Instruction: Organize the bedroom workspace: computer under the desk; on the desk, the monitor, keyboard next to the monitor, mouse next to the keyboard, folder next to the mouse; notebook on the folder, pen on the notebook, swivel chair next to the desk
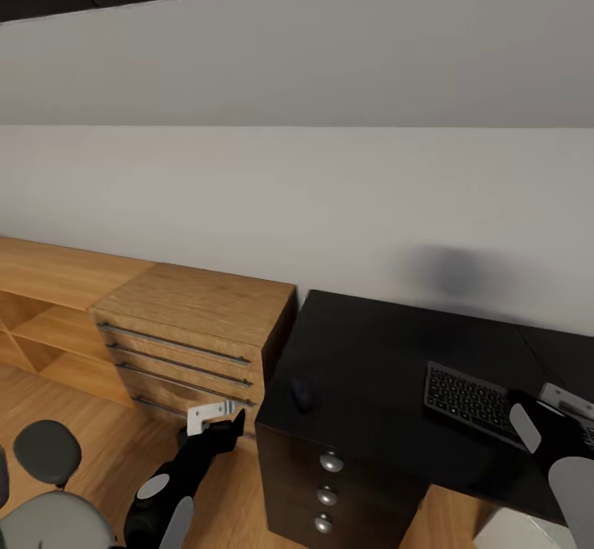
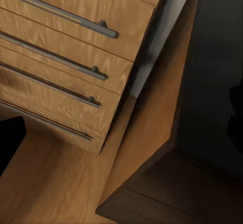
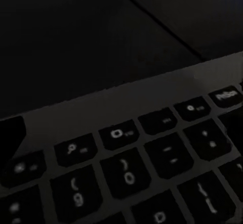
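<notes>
Against the far wall, the desk (image 1: pixel 371 351) stands right of a wooden drawer unit (image 1: pixel 194 338). On it, the keyboard (image 1: pixel 470 400) lies right, the mouse (image 1: pixel 301 394) near its left edge. Right gripper (image 1: pixel 569 417) hovers over the keyboard; left gripper (image 1: pixel 227 429) hangs before the drawers; I cannot tell either's spread.

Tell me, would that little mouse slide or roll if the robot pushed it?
The mouse looks low and rounded with a flat underside, so it would probably slide, not roll. The black desk looks smooth, so it may glide easily. It sits near the front edge, so a push that way could drop it.
</notes>
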You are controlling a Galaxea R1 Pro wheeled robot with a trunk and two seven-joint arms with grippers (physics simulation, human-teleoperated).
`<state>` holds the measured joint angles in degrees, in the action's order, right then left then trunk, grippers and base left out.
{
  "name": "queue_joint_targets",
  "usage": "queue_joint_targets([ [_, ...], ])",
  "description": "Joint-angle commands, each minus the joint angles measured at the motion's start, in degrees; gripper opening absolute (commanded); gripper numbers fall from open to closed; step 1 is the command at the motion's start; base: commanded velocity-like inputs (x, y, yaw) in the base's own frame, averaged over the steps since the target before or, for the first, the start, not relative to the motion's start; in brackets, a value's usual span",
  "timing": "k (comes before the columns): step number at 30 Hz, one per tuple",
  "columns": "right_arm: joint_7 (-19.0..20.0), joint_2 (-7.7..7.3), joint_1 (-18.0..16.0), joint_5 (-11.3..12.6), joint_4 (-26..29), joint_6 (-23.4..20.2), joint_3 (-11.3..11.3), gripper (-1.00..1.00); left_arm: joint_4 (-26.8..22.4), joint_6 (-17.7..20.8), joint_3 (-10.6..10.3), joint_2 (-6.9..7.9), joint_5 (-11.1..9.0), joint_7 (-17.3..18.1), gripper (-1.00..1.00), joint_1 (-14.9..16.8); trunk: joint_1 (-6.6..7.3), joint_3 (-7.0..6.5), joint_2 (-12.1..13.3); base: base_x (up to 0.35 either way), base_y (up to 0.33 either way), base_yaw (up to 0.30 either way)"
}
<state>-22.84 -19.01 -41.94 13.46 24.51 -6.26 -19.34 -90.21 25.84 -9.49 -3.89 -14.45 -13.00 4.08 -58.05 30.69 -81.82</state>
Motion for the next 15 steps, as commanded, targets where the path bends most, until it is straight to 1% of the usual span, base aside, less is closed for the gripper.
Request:
queue_joint_targets([
  [1,0.43,0.03,0.02,1.14,-3.25,-0.26,0.1,1.0,-0.06,0.18,-0.09,0.02,-0.6,-0.53,1.0,0.05,0.0,0.07,-0.03,0.0,0.275,0.0],
  [3,0.86,0.03,0.02,1.13,-3.25,-0.28,0.1,1.0,-0.06,0.2,-0.09,0.02,-0.59,-0.53,1.0,0.05,0.0,0.07,-0.03,0.0,0.202,0.0],
  [7,1.22,0.09,0.02,1.13,-3.24,-0.29,0.1,1.0,-0.04,0.25,-0.09,-0.05,-0.58,-0.53,1.0,0.05,0.0,0.07,-0.03,-0.006,0.087,0.0],
  [11,1.31,0.11,0.02,1.13,-3.24,-0.31,0.1,1.0,0.02,0.26,-0.09,-0.06,-0.58,-0.53,1.0,0.05,0.0,0.07,-0.03,-0.091,0.15,0.0],
  [15,1.38,0.14,0.02,1.13,-3.17,-0.29,0.1,1.0,0.04,0.27,-0.09,-0.07,-0.58,-0.53,1.0,0.05,0.0,0.07,-0.03,-0.054,0.072,0.0],
])
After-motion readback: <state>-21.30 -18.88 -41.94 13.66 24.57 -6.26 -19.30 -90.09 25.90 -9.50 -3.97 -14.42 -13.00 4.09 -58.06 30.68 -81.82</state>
